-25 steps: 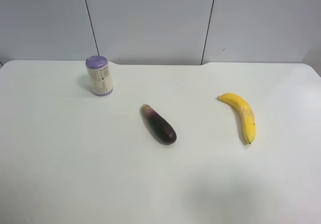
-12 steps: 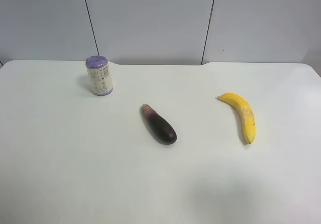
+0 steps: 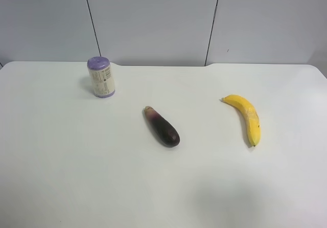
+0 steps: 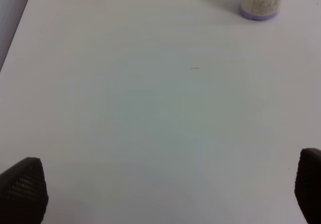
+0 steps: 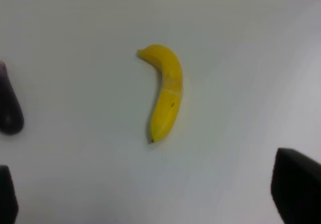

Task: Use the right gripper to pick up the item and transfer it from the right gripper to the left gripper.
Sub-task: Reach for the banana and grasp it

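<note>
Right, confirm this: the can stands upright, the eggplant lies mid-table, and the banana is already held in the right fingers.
Not right. The banana is not held: it lies on the table, with the right fingers open and clear of it, as the right wrist view shows. The can does stand upright and the eggplant does lie mid-table.

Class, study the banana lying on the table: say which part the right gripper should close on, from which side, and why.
Probably the banana at its thick middle, from straight above, jaws spanning its width. It lies flat on the table, apart from the eggplant, tapering at both ends; a middle grip leaves ends free for the handover.
</note>
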